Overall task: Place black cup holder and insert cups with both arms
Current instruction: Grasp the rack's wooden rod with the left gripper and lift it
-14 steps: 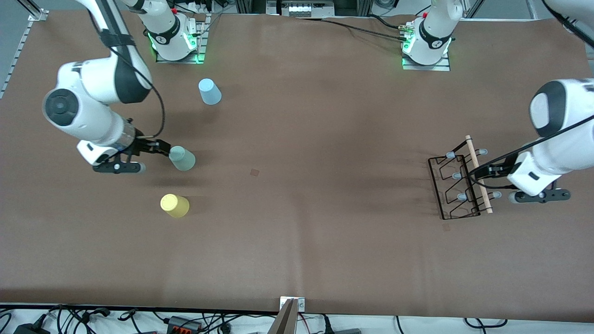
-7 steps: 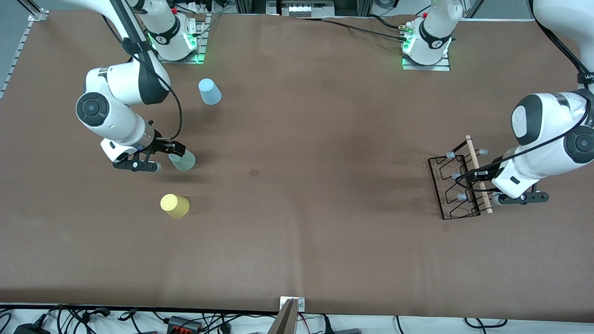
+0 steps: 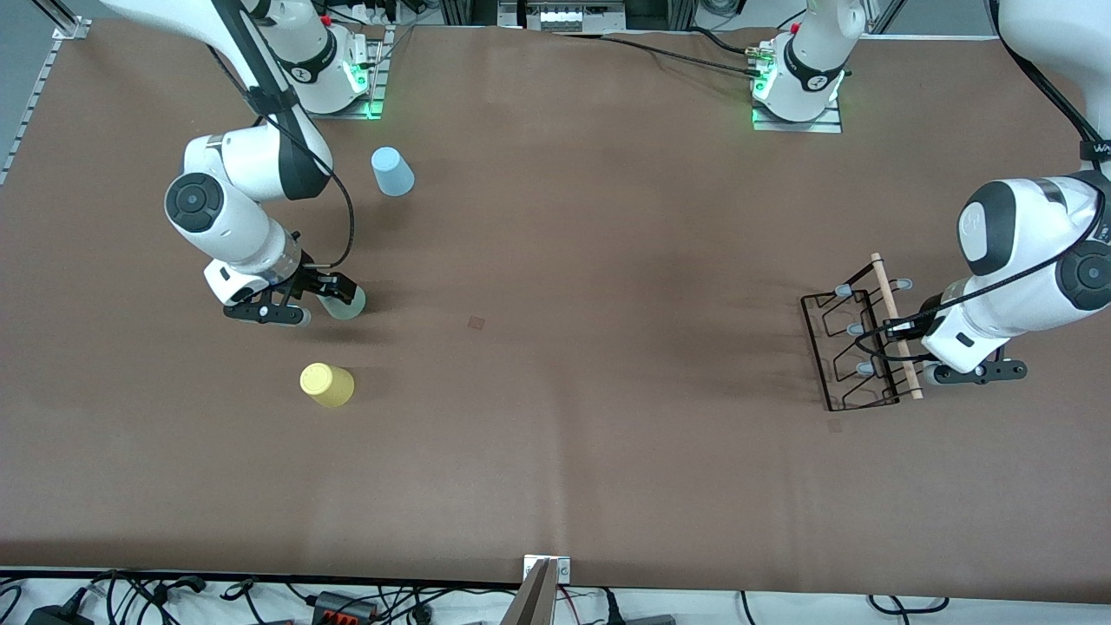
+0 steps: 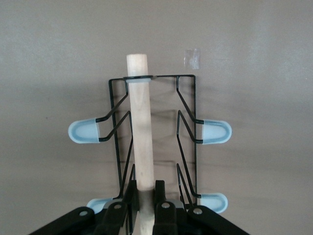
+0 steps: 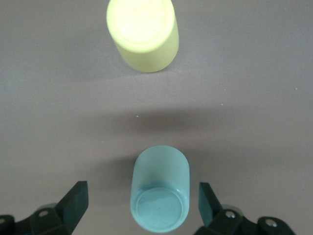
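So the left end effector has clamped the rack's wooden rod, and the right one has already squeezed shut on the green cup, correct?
Not quite. The left end effector is indeed shut on the rack's wooden rod, but the right end effector is open: the right wrist view shows its fingers standing apart on either side of the green cup, not touching it.

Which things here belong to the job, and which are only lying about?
For the job: black cup holder, its wooden rod held by the left gripper; green cup between the open right gripper fingers; yellow cup; blue cup.
Lying about: clear tape patch; cables.
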Robot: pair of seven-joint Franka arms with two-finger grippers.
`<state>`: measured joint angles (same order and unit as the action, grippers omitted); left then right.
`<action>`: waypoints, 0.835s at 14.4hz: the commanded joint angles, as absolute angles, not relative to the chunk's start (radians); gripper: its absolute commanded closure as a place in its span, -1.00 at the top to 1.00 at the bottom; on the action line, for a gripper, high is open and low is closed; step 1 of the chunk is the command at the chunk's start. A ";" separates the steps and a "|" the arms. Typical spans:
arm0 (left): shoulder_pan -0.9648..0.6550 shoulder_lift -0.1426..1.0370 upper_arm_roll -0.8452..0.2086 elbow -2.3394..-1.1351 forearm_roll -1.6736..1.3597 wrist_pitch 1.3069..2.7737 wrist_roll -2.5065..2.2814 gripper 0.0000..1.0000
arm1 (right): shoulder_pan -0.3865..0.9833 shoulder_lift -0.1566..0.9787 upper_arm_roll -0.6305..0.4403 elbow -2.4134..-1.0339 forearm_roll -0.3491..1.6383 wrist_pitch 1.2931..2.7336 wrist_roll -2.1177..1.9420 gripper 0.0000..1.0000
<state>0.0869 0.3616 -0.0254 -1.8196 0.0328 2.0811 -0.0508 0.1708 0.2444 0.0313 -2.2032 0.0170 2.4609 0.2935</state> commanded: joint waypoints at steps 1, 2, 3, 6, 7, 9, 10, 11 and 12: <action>0.089 0.351 -0.026 -1.816 0.046 2.075 -0.032 -0.92 | 0.169 0.242 0.031 -2.256 0.021 2.538 0.307 1.00; 0.089 0.347 -0.031 -1.810 0.046 2.074 -0.035 -0.94 | 0.170 0.241 0.031 -2.275 0.021 2.566 0.307 1.00; 0.087 0.336 -0.038 -1.801 0.048 2.069 -0.040 -0.95 | 0.170 0.241 0.031 -2.279 0.021 2.572 0.307 1.00; 0.065 0.318 -0.060 -1.695 0.048 1.946 -0.041 -0.96 | 0.169 0.244 0.031 -2.275 0.021 2.576 0.305 1.00; 0.051 0.324 -0.073 -1.657 0.048 1.904 -0.044 -0.96 | 0.172 0.244 0.031 -2.276 0.021 2.574 0.305 1.00; -0.009 0.330 -0.081 -1.637 0.046 1.885 -0.055 -0.96 | 0.175 0.255 0.031 -2.278 0.021 2.569 0.305 1.00; -0.050 0.331 -0.081 -1.626 0.035 1.885 -0.076 -0.96 | 0.176 0.255 0.031 -2.278 0.021 2.566 0.305 1.00; -0.095 0.331 -0.081 -1.611 0.035 1.885 -0.115 -0.96 | 0.176 0.255 0.031 -2.279 0.021 2.565 0.304 1.00; -0.142 0.333 -0.081 -1.599 0.035 1.885 -0.161 -0.96 | 0.176 0.255 0.031 -2.281 0.021 2.563 0.304 1.00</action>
<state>-0.0624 0.3325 -0.0833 -1.6407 0.0322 1.9105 -0.0947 0.1723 0.2575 0.0297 -2.2665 0.0170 2.5523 0.2968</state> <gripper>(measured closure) 0.841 0.000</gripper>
